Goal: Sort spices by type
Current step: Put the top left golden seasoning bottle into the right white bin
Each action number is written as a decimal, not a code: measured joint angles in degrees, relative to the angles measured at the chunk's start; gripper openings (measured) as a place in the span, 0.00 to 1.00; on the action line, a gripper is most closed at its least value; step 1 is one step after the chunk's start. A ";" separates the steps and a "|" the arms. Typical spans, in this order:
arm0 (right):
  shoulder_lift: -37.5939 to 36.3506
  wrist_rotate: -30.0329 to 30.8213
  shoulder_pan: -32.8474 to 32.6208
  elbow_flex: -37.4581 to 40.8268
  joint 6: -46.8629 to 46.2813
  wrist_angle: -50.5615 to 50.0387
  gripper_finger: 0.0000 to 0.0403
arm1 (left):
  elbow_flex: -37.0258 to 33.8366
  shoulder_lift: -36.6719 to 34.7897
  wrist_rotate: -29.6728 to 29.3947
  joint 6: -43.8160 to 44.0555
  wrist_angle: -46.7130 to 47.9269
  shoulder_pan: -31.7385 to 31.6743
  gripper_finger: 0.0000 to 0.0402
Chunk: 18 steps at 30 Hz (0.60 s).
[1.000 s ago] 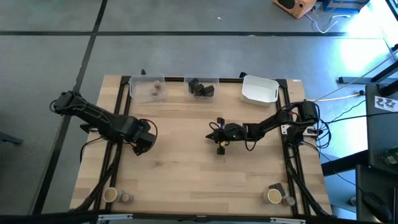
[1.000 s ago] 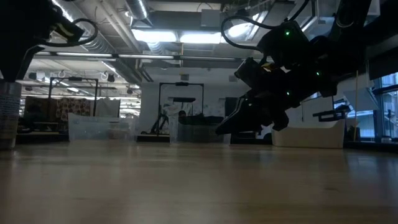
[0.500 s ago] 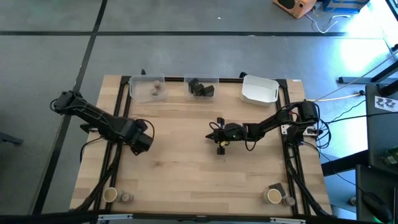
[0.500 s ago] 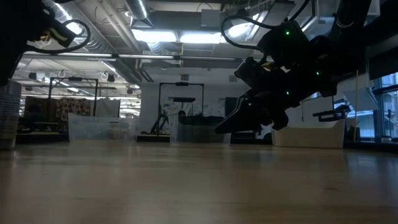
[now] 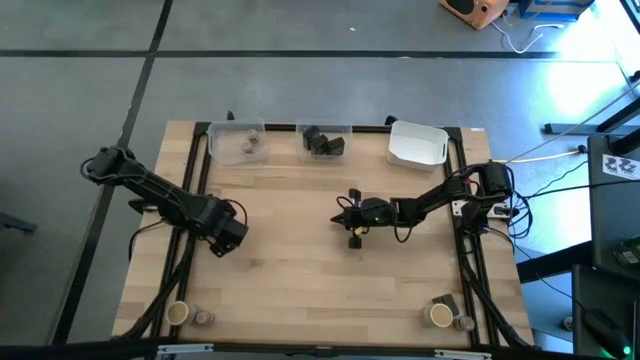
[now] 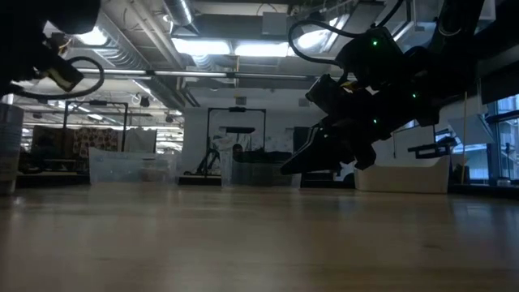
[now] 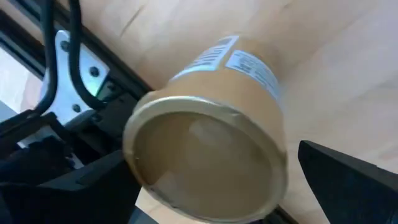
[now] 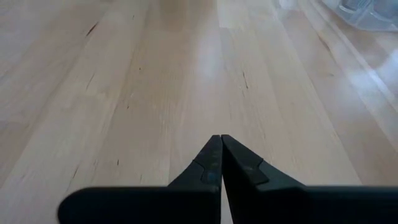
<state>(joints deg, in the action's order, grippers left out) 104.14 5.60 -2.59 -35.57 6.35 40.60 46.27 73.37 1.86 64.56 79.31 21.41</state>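
My left gripper (image 5: pixel 226 238) is over the left part of the table, open and empty, near a tan cylinder (image 7: pixel 211 130) whose pale top faces the wrist camera. My right gripper (image 5: pixel 345 214) hangs above the middle of the table, shut and touching nothing (image 8: pixel 221 142). Spices stand at the near corners: a tan cylinder (image 5: pixel 178 313) and a small jar (image 5: pixel 205 318) on the left, and a dark block (image 5: pixel 445 302), a tan cylinder (image 5: pixel 440 316) and a jar (image 5: pixel 465 322) on the right. My left gripper has nothing between its two fingers (image 7: pixel 68 186), which stand wide apart. They touch nothing. The cylinder is standing on the table, its labelled side (image 7: pixel 249 62) pointing away.
Along the far edge stand a clear tub (image 5: pixel 238 142) with brownish-pink jars, a clear tub (image 5: pixel 323 141) with dark blocks, and a white tub (image 5: pixel 417 145). Black rails and cables (image 5: pixel 190 190) run along the table's left and right sides. Bare wood lies between the arms.
My left gripper has moved toward the table's near edge and slightly toward its left edge. In the low view it has come down.
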 joint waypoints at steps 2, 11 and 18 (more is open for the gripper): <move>0.00 0.00 0.00 0.01 0.00 -0.03 0.03 | 0.12 -0.07 0.07 0.26 -0.49 -0.02 0.96; 0.00 0.01 -0.01 0.00 0.07 -0.11 0.03 | 0.10 -0.21 0.58 -0.68 -2.96 -0.02 0.75; -2.59 0.01 -0.02 0.02 1.44 -2.85 0.03 | 0.28 -0.36 0.50 -2.00 -6.45 -0.02 0.61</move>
<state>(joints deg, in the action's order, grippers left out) 101.55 5.61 -2.61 -35.55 7.79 37.75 46.55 73.01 2.36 62.56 72.87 21.39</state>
